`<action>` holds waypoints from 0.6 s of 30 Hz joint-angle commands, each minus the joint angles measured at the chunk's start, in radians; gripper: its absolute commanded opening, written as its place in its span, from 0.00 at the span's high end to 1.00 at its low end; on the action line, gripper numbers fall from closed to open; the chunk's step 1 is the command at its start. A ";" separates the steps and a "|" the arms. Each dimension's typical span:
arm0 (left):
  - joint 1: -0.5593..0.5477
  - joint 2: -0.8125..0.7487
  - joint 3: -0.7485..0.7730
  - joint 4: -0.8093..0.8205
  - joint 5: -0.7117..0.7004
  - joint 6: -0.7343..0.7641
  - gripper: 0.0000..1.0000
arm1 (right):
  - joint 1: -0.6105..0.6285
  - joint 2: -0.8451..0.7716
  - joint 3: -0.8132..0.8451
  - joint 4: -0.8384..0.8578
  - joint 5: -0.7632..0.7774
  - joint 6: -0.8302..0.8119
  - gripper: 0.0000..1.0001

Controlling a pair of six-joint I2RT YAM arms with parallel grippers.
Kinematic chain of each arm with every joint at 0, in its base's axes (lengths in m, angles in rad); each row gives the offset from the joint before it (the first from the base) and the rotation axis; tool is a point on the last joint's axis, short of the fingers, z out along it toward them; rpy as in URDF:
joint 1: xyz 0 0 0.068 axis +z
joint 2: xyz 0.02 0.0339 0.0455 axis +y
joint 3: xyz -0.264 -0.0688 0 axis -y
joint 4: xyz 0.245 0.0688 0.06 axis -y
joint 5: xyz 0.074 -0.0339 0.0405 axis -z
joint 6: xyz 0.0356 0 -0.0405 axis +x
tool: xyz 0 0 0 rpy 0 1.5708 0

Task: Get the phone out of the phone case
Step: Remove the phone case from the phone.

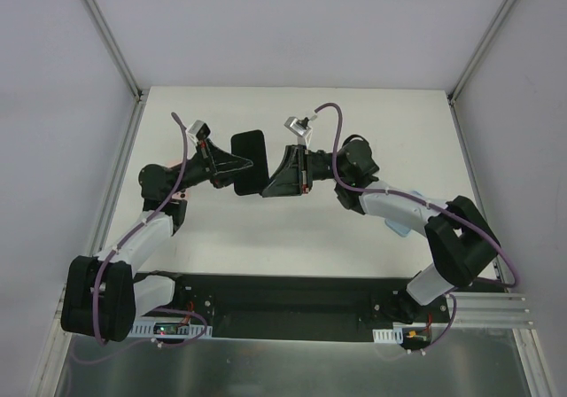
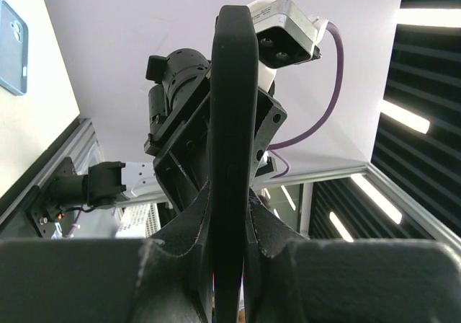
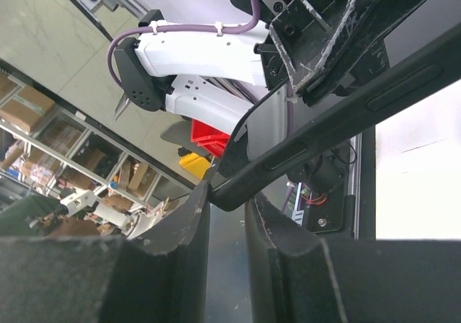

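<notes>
Phone (image 1: 250,153) position: the black slab is held off the white table (image 1: 292,113), between the two arms near the middle of the workspace. The left gripper (image 1: 232,168) comes at it from the left and the right gripper (image 1: 270,180) from the right.

In the left wrist view the phone (image 2: 232,121) stands edge-on, a thin dark blade rising straight up. The left gripper (image 2: 232,208) is clenched on its lower part, with both fingers (image 2: 187,229) pressed against its faces.

In the right wrist view one corner of the phone (image 3: 324,128) sits between the tips of the right gripper (image 3: 227,208). Its side edge, with raised button strips, runs up to the right. The fingers (image 3: 191,244) straddle that corner with a gap lower down, and I cannot tell whether they are pinching it or only bracketing it.

Whether the dark shell is the phone's own body or a case is not clear from these angles.

A light blue case (image 2: 11,49), possibly a phone case with a camera cutout, lies flat on the table. It is partly hidden under the right arm in the overhead view (image 1: 400,229).
</notes>
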State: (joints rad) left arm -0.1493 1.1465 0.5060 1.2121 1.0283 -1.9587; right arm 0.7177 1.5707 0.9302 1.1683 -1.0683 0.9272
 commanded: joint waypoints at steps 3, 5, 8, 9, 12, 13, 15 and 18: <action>0.008 -0.097 0.060 0.053 0.009 -0.120 1.00 | -0.014 -0.032 0.048 0.039 -0.078 -0.125 0.99; 0.008 -0.108 0.063 0.050 0.007 -0.126 1.00 | -0.014 -0.028 0.053 0.039 -0.079 -0.131 0.99; 0.008 -0.116 0.069 0.049 0.007 -0.134 1.00 | -0.014 -0.026 0.052 0.080 -0.078 -0.139 0.98; 0.008 -0.117 0.072 0.050 0.007 -0.135 1.00 | -0.015 -0.026 0.047 0.094 -0.073 -0.134 0.99; 0.008 -0.120 0.074 0.058 0.009 -0.149 1.00 | -0.018 -0.012 0.044 0.177 -0.062 -0.116 0.98; 0.008 -0.125 0.074 0.060 0.009 -0.152 1.00 | -0.018 -0.005 0.053 0.179 -0.061 -0.117 0.99; 0.008 -0.133 0.075 0.056 0.010 -0.154 1.00 | -0.017 0.006 0.062 0.179 -0.064 -0.122 0.98; 0.008 -0.148 0.072 0.043 0.013 -0.151 1.00 | -0.020 0.032 0.097 0.179 -0.074 -0.107 0.99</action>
State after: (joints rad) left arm -0.1486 1.0592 0.5213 1.1648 1.0176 -1.9446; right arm 0.7246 1.5791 0.9638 1.2526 -1.1183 0.8684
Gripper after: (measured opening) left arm 0.125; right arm 0.233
